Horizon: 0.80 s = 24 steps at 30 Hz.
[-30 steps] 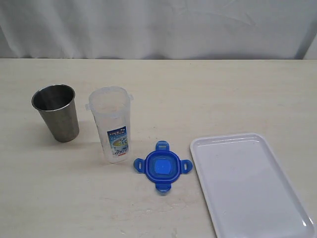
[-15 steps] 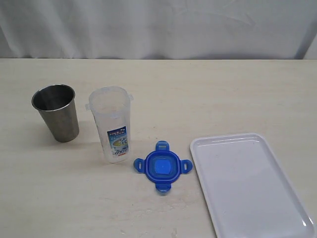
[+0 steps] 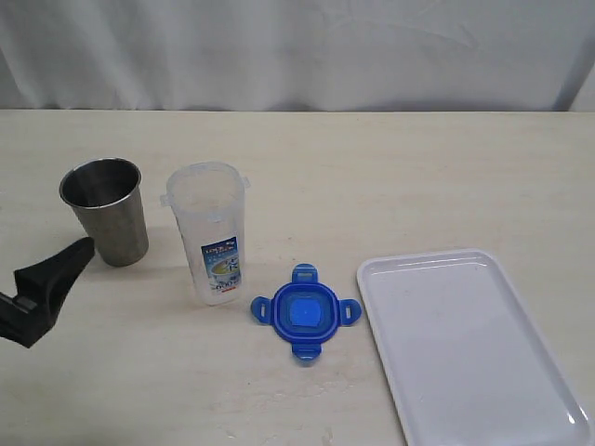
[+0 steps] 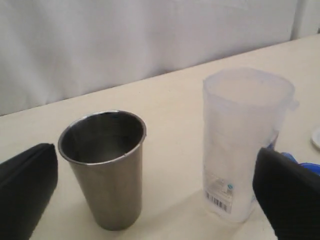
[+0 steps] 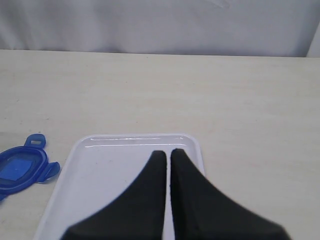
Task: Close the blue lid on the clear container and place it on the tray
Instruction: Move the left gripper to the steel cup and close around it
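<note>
Right gripper (image 5: 167,160) closed; we steer the open left gripper (image 3: 51,279) toward the steel cup (image 3: 107,209) at the clear container's 9 o'clock.

Cam set-up: 1 ext., 2 wrist cams.
Ext. looks down obliquely across table (image 3: 418,167) toward white curtain (image 3: 297,46). L wrist cam sits low, close to steel cup (image 4: 105,170) & clear container (image 4: 240,140). R wrist cam looks over tray (image 5: 100,160), blue lid (image 5: 20,167) at edge. All also in ext.
</note>
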Tool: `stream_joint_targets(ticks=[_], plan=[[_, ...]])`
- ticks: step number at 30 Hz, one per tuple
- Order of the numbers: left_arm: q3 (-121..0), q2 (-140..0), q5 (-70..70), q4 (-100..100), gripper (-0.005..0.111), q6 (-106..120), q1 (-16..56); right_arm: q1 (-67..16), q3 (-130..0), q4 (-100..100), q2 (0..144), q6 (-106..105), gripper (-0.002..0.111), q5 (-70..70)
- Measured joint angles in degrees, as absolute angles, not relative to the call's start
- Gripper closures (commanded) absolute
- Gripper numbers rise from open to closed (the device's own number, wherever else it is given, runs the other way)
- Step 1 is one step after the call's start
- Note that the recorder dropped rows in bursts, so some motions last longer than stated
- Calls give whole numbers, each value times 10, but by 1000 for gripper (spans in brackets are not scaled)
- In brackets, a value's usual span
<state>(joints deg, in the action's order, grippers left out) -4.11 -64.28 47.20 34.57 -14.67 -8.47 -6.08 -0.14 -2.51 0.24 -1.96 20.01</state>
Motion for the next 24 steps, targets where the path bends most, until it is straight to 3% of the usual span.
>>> stream_joint_targets(ticks=[10, 24], plan=[[-46, -854, 631, 263, 2, -22, -85, -61, -1, -25, 2, -20, 104, 200], [-168, -1079, 682, 265, 2, 14, -85, -61, -1, -25, 2, -20, 104, 200]])
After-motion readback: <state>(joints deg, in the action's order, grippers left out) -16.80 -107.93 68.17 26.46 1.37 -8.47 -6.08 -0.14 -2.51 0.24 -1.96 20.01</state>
